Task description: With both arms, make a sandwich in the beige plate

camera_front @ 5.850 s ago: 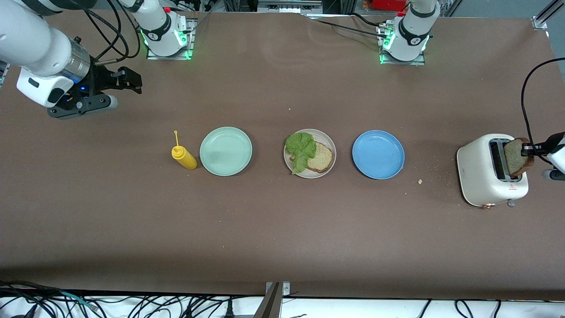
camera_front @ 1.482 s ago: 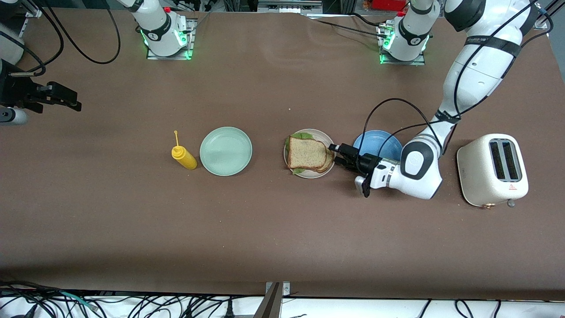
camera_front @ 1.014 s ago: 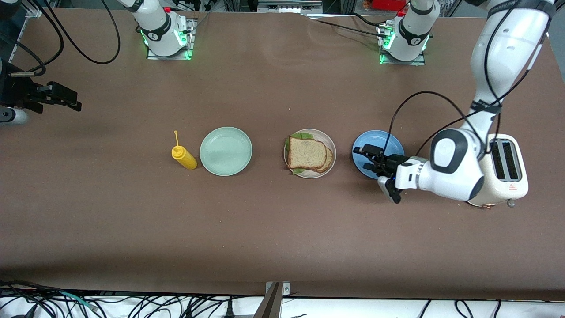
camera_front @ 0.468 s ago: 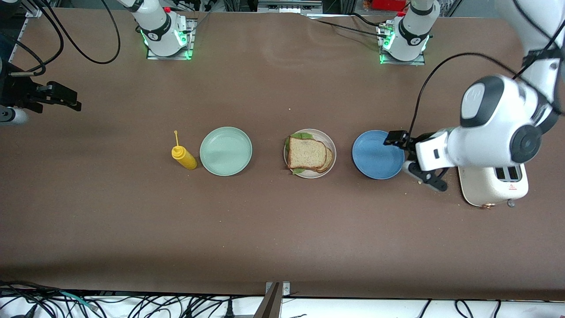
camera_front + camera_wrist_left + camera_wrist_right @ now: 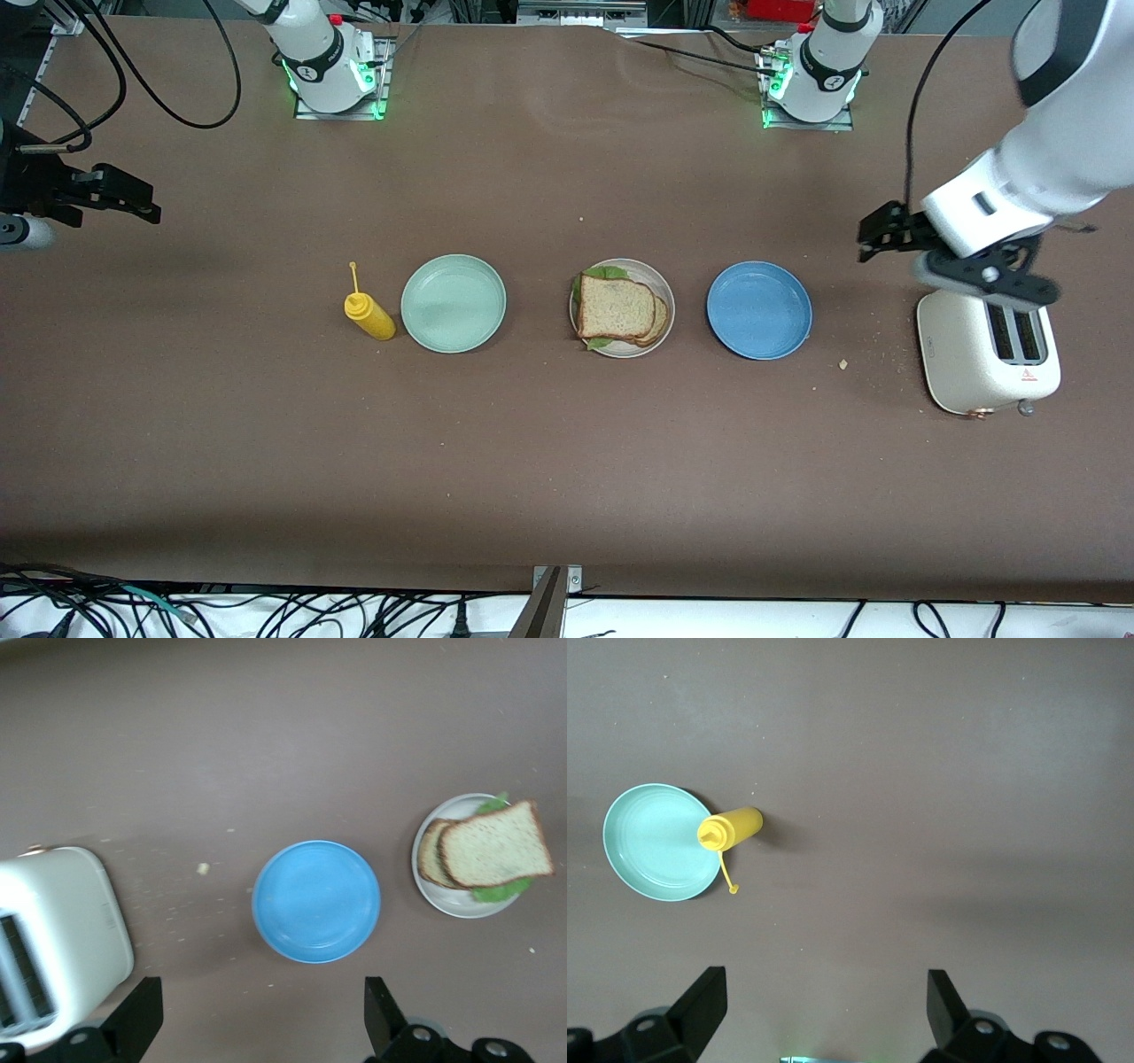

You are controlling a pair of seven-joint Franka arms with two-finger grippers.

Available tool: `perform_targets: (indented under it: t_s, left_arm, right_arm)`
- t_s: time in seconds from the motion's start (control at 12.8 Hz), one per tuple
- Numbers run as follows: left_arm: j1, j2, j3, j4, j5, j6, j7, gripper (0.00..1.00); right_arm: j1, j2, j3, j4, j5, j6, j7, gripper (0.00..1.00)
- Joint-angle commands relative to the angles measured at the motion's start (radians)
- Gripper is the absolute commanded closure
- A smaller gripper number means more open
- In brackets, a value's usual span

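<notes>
Brown table (image 5: 567, 461) carries bottle (image 5: 368, 316), three plates, toaster (image 5: 988, 354), crumbs.

Both arms (image 5: 1054, 168) are glossy white with dark grey joint caps. Black cables loop off them (green lights glow at each base (image 5: 337, 75)).

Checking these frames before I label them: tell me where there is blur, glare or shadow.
Front view: the left arm's white links look slightly smeared above the toaster; the sandwich is crisp, and a dark shadow band crosses the table's near edge. Left wrist view: soft overall, with mild sheen on the blue plate. Right wrist view: sharp; the yellow bottle casts a short shadow.
</notes>
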Motion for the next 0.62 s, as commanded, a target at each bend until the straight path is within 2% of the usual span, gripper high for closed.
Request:
perform_targets:
  t_s: [0.0, 0.08, 0.16, 0.23, 0.55]
  left_arm:
    - [-0.041, -0.125, 0.062, -0.097, 0.036, 0.012, -0.013, 0.0]
    - [-0.064, -0.155, 0.074, -0.14, 0.037, 0.011, -0.014, 0.0]
    - [-0.102, -0.166, 0.132, -0.157, 0.02, 0.0, -0.014, 0.0]
    - [-0.116, -0.17, 0.161, -0.165, -0.021, -0.012, -0.013, 0.0]
    - [-0.113, -0.155, 0.156, -0.157, -0.017, -0.017, -0.011, 0.0]
  right_arm:
    - [0.0, 0.003, 0.0, 0.016, -0.021, 0.042, -0.01, 0.0]
    - [0.0, 0.003, 0.001, 0.016, -0.023, 0.044, -0.01, 0.0]
    - [0.002, 0.003, 0.001, 0.016, -0.023, 0.044, -0.009, 0.0]
    - [0.002, 0.005, 0.001, 0.016, -0.021, 0.044, -0.006, 0.0]
    - [0.002, 0.006, 0.001, 0.017, -0.016, 0.044, -0.009, 0.0]
